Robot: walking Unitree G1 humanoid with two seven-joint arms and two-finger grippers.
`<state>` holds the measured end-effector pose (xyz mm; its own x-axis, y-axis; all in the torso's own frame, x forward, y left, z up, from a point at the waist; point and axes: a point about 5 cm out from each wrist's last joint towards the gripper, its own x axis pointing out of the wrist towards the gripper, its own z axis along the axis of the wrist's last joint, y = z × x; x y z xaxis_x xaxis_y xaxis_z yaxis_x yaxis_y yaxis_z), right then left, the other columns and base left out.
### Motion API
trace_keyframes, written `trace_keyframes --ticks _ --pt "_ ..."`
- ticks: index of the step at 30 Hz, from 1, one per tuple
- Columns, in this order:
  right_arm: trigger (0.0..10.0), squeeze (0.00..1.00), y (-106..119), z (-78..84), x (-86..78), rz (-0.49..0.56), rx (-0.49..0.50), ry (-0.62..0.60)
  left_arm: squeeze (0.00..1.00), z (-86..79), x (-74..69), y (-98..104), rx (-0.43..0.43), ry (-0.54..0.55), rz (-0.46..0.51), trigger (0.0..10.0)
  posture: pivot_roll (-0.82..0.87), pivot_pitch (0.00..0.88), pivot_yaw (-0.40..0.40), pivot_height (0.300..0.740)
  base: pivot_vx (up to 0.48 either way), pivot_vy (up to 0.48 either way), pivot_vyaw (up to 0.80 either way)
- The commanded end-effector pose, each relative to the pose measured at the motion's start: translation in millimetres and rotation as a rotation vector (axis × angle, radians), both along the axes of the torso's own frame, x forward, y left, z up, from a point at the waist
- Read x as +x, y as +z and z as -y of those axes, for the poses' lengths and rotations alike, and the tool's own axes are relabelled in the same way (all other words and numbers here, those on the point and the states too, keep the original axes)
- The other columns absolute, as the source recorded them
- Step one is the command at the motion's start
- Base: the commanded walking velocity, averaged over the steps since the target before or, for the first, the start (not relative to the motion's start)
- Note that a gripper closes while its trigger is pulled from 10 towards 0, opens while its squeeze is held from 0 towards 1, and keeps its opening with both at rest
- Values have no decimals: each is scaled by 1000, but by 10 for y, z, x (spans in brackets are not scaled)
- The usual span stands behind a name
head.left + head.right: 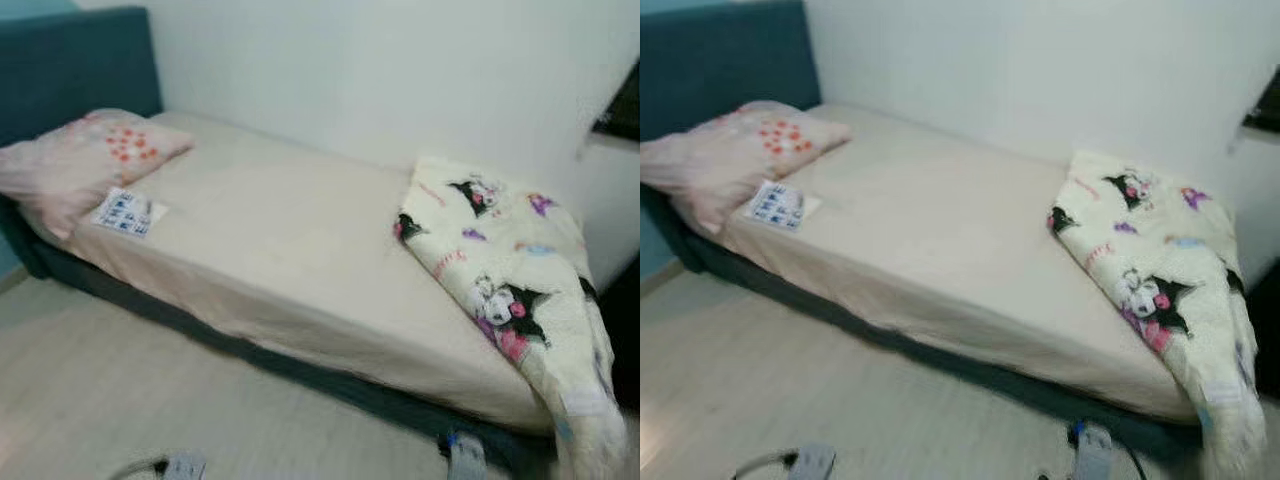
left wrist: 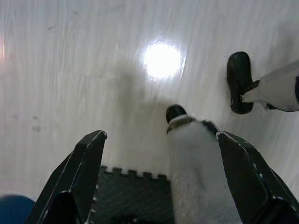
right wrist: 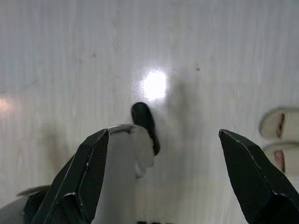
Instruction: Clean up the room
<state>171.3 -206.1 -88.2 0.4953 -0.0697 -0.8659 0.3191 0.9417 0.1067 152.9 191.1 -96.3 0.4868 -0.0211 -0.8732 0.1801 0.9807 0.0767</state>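
blanket (image 1: pixel 510 270) bunched at right of frame, pillow (image 1: pixel 80 160) upper left; both grippers (image 2: pixel 159 179) (image 3: pixel 163 175) wide, empty, probably idle.

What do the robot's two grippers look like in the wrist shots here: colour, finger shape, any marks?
The left gripper has two long black fingers, flat-faced and angular, each tapering to a blunt chamfered tip, with pale scuffs along the edges. The right gripper is the same build: two broad black fingers narrowing to angled tips, plain and matte. No printed markings or cables can be made out on either.
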Motion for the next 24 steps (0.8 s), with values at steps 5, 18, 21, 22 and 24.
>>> trace_keyframes --ticks 5,18,21,22,24 --pt "10000 0 -6 46 -30 -16 -29 11 0 9 -39 -15 -14 -22 -18 10000 47 0 -75 740 0 0 -763" --pt "10000 0 -8 65 -43 -19 -49 24 0 50 -71 -32 -32 -12 -28 10000 41 0 -77 740 0 -22 -697" --pt "10000 0 -8 67 -45 -16 -50 23 0 49 -79 -36 -27 -15 -32 10000 41 0 -78 740 0 -340 0" --pt "10000 0 -8 65 -45 -17 -51 28 0 49 -81 -37 -26 -14 -33 10000 41 0 -79 740 0 -480 0" --pt "10000 0 -8 64 -45 -18 -52 32 0 50 -83 -37 -26 -13 -34 10000 41 0 -79 740 0 -480 0"
